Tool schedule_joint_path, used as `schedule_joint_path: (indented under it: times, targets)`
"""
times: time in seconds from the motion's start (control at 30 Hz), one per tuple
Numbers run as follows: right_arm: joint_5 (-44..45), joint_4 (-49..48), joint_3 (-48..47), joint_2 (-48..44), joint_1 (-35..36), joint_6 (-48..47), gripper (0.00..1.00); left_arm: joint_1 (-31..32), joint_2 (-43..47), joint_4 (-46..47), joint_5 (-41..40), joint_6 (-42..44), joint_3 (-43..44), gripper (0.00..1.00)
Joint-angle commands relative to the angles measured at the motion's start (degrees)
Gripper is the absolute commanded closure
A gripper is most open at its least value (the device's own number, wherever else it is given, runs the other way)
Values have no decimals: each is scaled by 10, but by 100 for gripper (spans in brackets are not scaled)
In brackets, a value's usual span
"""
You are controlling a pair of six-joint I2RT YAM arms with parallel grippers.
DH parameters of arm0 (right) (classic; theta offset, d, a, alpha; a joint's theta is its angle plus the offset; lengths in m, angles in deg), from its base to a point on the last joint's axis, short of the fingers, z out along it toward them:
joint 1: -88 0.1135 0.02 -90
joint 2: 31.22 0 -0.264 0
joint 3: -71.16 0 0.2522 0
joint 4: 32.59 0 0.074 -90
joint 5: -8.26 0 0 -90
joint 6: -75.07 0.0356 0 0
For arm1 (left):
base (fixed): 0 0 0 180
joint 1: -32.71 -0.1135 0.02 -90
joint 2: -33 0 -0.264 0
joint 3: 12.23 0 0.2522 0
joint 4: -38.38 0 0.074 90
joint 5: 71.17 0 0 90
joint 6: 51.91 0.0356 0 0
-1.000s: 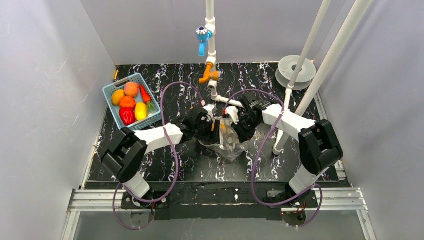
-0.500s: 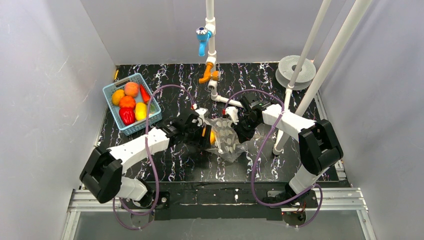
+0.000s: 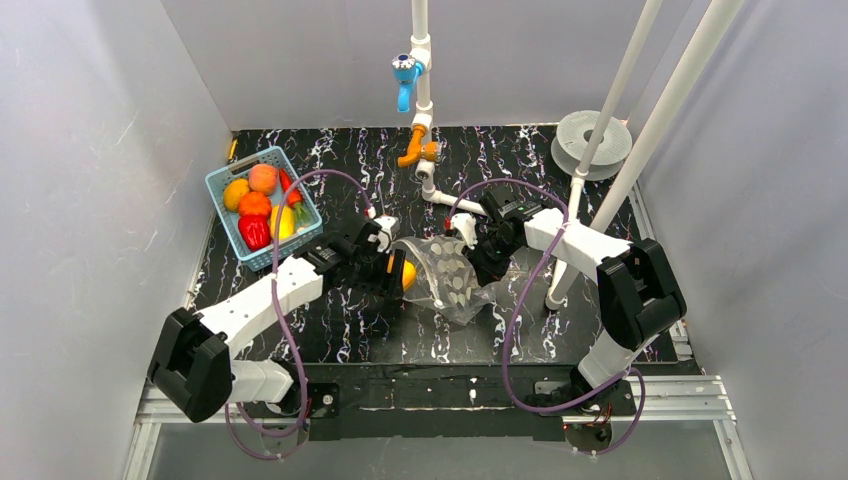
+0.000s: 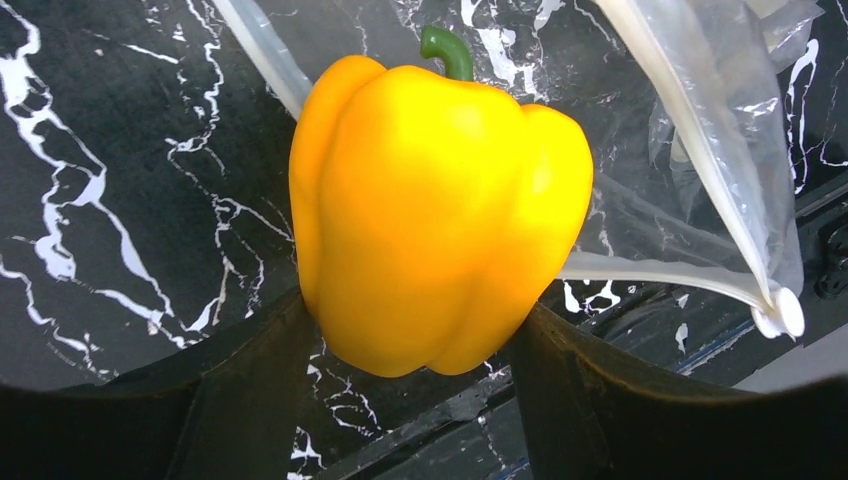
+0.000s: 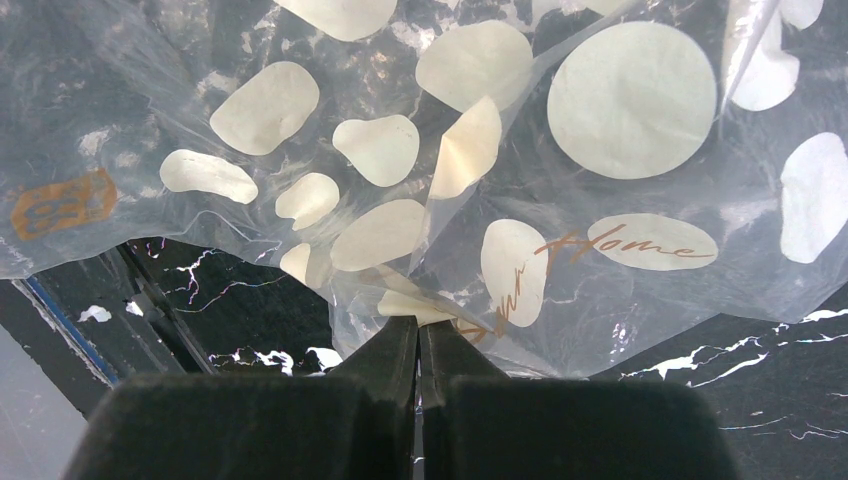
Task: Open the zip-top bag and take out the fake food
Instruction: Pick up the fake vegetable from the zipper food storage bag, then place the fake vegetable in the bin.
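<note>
My left gripper (image 3: 398,272) is shut on a glossy yellow bell pepper (image 4: 435,210) with a green stem, held just left of the bag's open mouth; it shows as a yellow spot in the top view (image 3: 408,273). The clear zip-top bag (image 3: 450,278) with white dots lies at the table's middle. My right gripper (image 3: 478,262) is shut on a fold of the bag (image 5: 420,305), pinching the plastic between its fingertips. The bag's open rim (image 4: 700,160) shows to the pepper's right. The rest of the fake food (image 3: 262,205) lies in the blue basket.
A light blue basket (image 3: 222,180) stands at the back left. A white pipe with a blue valve (image 3: 404,72) and an orange valve (image 3: 414,152) rises at the back centre. Two slanted white poles (image 3: 620,170) and a grey spool (image 3: 590,135) stand at the right.
My left gripper has pulled back to the left out of the bag with the yellow pepper in it. The bag has flattened and spread. The right gripper has kept its hold.
</note>
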Motion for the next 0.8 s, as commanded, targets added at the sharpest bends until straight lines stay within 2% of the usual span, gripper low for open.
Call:
schedule_joint_path:
  times: [0.0,0.2,0.4,0.77]
  targets:
    - [-11,11,-5,4,-1,-5,99,-17,40,-43,-6,21,33,100]
    - [-12,12,-5,4,-1,-6,99,-57,79,-71,-15,32,39,100]
    - [-13,11,-5,5,-1,-7,99,-130,103,-87,-17,43,58,100]
    - [-13,11,-5,5,-1,-7,99,-288,61,-29,10,30,91,100]
